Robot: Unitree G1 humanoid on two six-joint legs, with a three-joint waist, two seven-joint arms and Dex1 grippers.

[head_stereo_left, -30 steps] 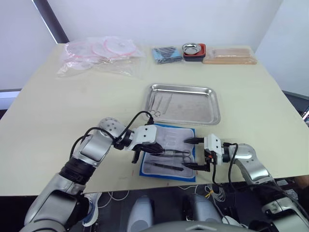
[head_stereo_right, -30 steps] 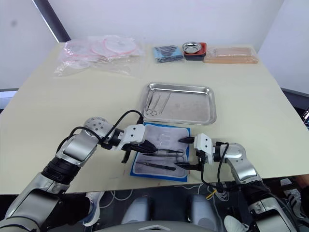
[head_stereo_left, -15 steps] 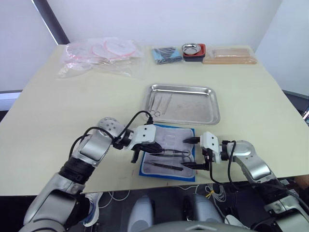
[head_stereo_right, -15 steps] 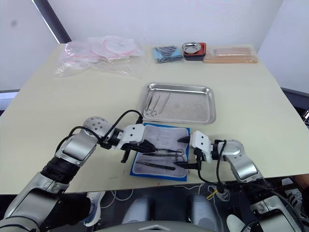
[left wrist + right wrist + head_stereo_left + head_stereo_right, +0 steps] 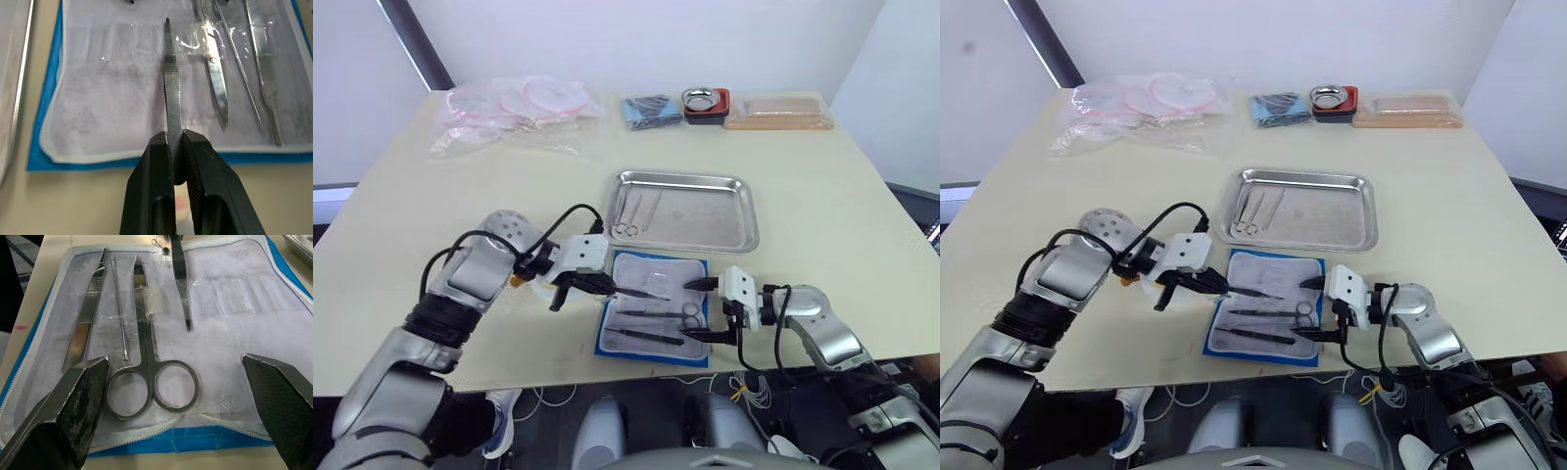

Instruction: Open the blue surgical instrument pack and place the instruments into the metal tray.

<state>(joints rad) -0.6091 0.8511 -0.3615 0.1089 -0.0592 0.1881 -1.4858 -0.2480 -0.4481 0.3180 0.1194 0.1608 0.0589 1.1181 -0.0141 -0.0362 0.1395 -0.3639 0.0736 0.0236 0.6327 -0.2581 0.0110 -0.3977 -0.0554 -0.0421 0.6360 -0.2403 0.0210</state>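
Observation:
The blue surgical instrument pack point(image 5: 658, 277) lies unfolded near the table's front edge, pale lining up. My left gripper point(image 5: 595, 286) hovers at its left edge, shut on straight tweezers point(image 5: 171, 88) whose tip points over the lining. Still on the lining are ring-handled scissors point(image 5: 146, 357), a thin probe point(image 5: 120, 308) and a flat handle point(image 5: 85, 328). My right gripper point(image 5: 697, 310) stands open at the pack's right edge, its fingers on either side of the scissors' rings. The metal tray point(image 5: 685, 178) sits just behind the pack, with two or three instruments point(image 5: 634, 210) in its left part.
Along the back edge lie clear plastic bags point(image 5: 519, 108), a dark-blue folded bundle point(image 5: 651, 110), a small steel bowl on a red base point(image 5: 705, 100) and a wooden block point(image 5: 778, 113). The pack is close to the table's front edge.
My left gripper has drawn back to the left, pulling the tweezers off the middle of the pack. The right gripper has not moved and stays open.

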